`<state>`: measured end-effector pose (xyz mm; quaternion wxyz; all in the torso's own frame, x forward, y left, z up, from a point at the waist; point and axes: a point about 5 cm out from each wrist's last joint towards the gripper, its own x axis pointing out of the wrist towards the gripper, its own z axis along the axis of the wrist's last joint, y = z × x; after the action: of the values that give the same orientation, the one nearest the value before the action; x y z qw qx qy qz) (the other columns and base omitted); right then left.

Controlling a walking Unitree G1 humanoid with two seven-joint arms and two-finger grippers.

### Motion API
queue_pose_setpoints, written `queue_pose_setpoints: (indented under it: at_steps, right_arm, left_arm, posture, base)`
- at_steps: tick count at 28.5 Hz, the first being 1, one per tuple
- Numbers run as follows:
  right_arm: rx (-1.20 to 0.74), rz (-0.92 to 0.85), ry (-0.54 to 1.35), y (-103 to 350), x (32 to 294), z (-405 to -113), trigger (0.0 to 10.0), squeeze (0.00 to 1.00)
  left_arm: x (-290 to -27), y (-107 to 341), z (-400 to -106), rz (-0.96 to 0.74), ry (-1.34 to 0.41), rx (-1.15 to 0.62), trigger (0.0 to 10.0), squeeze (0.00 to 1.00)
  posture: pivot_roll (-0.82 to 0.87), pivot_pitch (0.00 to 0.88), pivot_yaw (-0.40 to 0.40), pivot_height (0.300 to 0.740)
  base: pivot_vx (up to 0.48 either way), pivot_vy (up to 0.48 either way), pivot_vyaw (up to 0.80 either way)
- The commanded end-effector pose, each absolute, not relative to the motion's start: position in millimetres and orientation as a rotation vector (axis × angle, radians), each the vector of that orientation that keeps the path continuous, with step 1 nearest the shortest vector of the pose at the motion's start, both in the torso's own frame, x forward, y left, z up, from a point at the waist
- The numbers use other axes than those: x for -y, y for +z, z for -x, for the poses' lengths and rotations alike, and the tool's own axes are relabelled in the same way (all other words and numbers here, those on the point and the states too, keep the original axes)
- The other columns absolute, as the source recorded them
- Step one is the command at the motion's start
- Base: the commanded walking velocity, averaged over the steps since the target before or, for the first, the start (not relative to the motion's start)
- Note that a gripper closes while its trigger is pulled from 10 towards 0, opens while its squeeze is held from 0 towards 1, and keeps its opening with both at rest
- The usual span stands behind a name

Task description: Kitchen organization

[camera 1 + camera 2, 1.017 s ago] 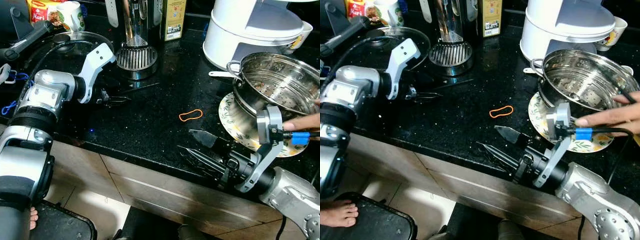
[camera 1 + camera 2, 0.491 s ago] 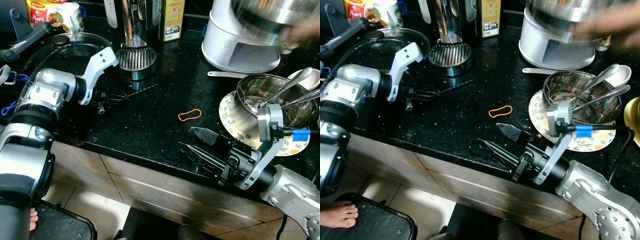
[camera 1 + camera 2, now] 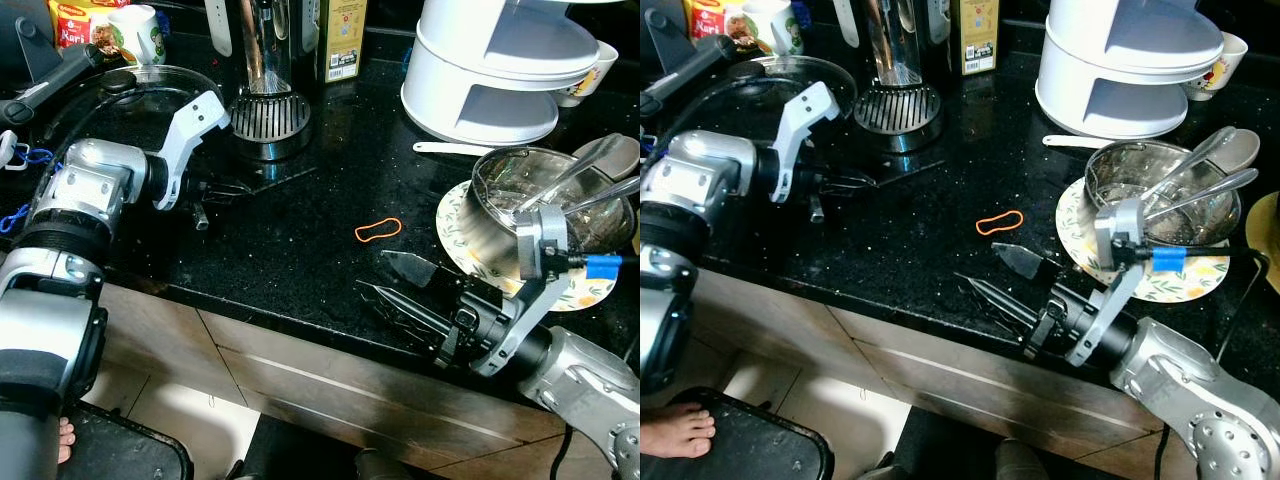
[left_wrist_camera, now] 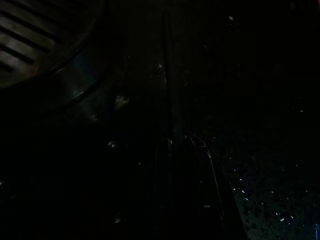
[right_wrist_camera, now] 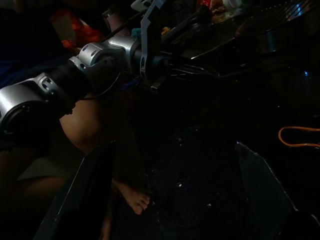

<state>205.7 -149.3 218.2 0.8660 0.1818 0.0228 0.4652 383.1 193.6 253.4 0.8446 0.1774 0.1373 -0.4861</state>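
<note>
Black speckled counter, orange rubber band, seemingly floral-patterned plate, white tiered rack

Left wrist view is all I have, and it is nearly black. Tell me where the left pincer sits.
Observer: The left pincer is low over the black speckled countertop, beside the round slotted metal stand.
Operator: Name the nearest loose item toward the right arm.
Observer: A thin orange rubber band lies flat on the countertop, between the two arms.
Operator: Report the right pincer.
Observer: The right pincer is open at the countertop's front edge, next to the floral plate carrying a steel bowl of spoons.
</note>
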Motion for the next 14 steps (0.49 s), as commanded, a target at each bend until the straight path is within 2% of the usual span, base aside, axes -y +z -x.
queue_pose_setpoints:
  at_steps: [1,7,14]
  right_arm:
    - [-0.052,-0.396,0.977,217,149,-206,10.0,0.0]
    - [-0.036,-0.424,1.019,219,145,-202,10.0,0.0]
    - [-0.019,-0.431,1.021,220,146,-204,10.0,0.0]
  left_arm:
    - [-192,247,-381,-0.346,-1.046,-0.294,0.0,0.0]
    - [-193,252,-373,-0.249,-1.063,-0.209,0.0,0.0]
    - [-198,281,-358,-0.17,-1.063,-0.045,0.0,0.0]
  posture:
    - [-0.1,0.153,0.007,0.74]
    - [-0.1,0.149,0.014,0.74]
    - [-0.09,0.141,0.011,0.74]
  base:
    - [0.0,0.0,0.0]
    - [0.0,0.0,0.0]
    - [0.0,0.0,0.0]
